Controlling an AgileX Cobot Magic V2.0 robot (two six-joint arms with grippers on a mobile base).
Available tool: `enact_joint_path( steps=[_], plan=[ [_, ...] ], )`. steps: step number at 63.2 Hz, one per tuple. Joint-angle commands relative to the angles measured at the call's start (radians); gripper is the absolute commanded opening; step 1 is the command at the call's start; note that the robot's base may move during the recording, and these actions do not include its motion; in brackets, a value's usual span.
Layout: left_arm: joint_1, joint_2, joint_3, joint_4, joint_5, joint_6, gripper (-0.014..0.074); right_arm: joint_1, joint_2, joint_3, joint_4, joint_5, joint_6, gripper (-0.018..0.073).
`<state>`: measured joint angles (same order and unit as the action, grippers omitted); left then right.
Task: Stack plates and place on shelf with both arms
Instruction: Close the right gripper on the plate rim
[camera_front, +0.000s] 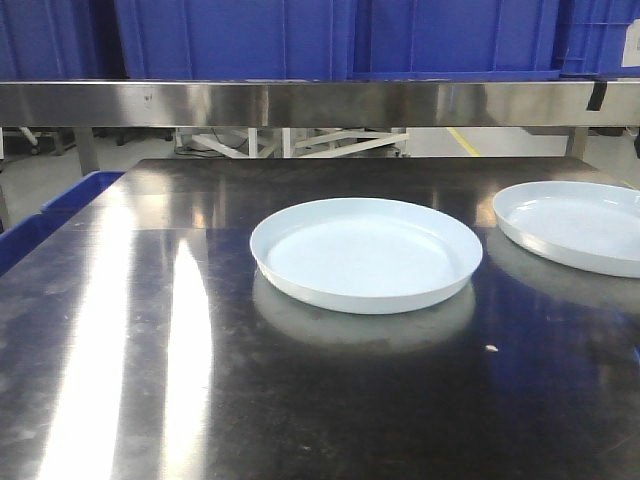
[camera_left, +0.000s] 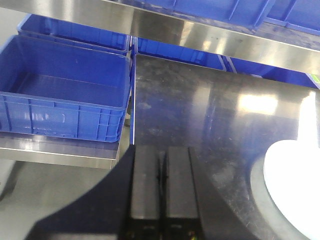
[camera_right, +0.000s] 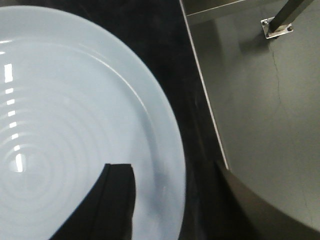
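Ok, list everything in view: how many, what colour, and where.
Round white glossy plates: two, white, one mid-table, one at the table's right edge.
Dark polished steel table: one, dark grey, under the plates.
Stainless steel shelf: one, silver, above the table's far edge.
Blue plastic bins: several, blue, on the shelf.
Open blue plastic crates: at least two, blue, left of the table.
Left end effector: one, black, shut, above the table.
Right end effector: one, black, open, straddling a plate's rim.
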<state>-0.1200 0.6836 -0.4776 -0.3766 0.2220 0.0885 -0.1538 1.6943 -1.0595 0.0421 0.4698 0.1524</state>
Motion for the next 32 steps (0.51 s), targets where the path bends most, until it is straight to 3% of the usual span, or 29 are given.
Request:
enact_joint_path(
  steps=[1, 32],
  plan=[
    [-0.005, -0.004, -0.029, -0.006, -0.076, 0.001, 0.0090, -0.009, -0.043, -0.034, -0.011, -0.049, -0.008, 0.0382],
    [-0.005, -0.004, -0.029, -0.006, -0.076, 0.001, 0.0090, -0.010, -0.009, -0.034, -0.012, -0.026, -0.008, 0.0379]
  ],
)
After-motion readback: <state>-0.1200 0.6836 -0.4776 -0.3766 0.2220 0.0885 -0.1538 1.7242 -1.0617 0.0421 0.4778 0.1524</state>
